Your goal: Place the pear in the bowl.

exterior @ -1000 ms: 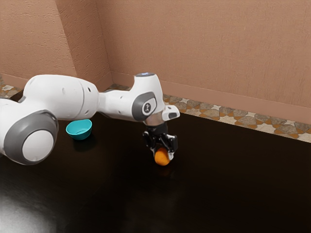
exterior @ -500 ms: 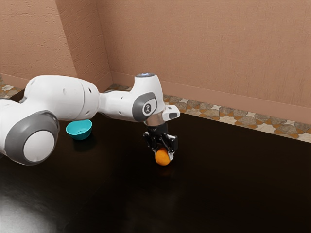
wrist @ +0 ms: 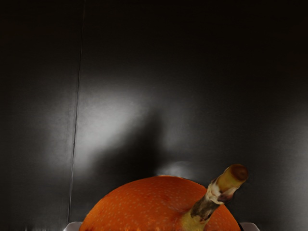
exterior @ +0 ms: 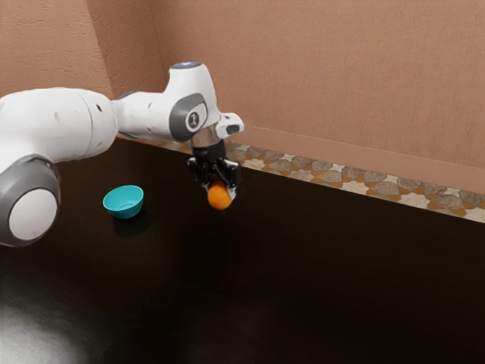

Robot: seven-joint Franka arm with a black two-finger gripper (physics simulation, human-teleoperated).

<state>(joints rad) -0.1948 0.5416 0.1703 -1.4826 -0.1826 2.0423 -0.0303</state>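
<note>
My black gripper is shut on the orange pear, one finger on either side of it, and holds it up above the dark table. In the wrist view the pear shows its speckled orange skin and a thick brown stem, with pale fingertip edges at both its sides. The turquoise bowl stands upright on the table, apart from the gripper, toward the exterior view's left; no contents are visible in it.
The dark, glossy table spreads under the arm. Its far edge runs along a patterned stone floor, with a pinkish wall behind. The arm's large elbow hangs at the exterior view's left, near the bowl.
My gripper has risen from the table with the pear and moved toward the exterior view's left. The arm's elbow has shifted that way too. The bowl has stayed put.
</note>
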